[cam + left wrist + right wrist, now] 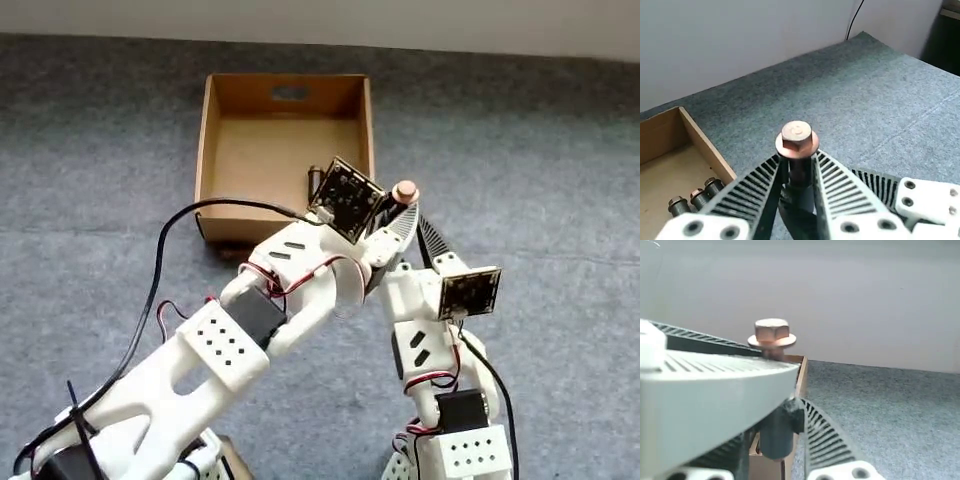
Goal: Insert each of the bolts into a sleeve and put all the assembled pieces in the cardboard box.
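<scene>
TWO ARMS, ONE BOLT: At the back, a little L of centre, the open cardboard box [283, 96] sits on the grey mat [540, 150]. Three assembled pieces [696, 197] lie side by side on its floor, near the front-R corner.

The L arm [220, 340] comes up from the lower L and crosses the box's front-R corner. The L gripper [798, 164] is opening around the bolt [796, 136], w/ ribbed fingers [760, 189] either side of the shank just under the flanged copper head. The bolt stands upright, head on top, held in the air just outside the box's R wall.

Directly below, in line w/ the shank, is the dark sleeve [776, 432]. How deep the shank sits in it can't be told.

To the R, the R arm [440, 400] rises from the bottom edge. The R gripper [792, 412] is closed around the sleeve, just beneath the L gripper's fingers. The two pincers are close together, though whether they touch can't be told. A pale wall [865, 300] is in the bkgd.
</scene>
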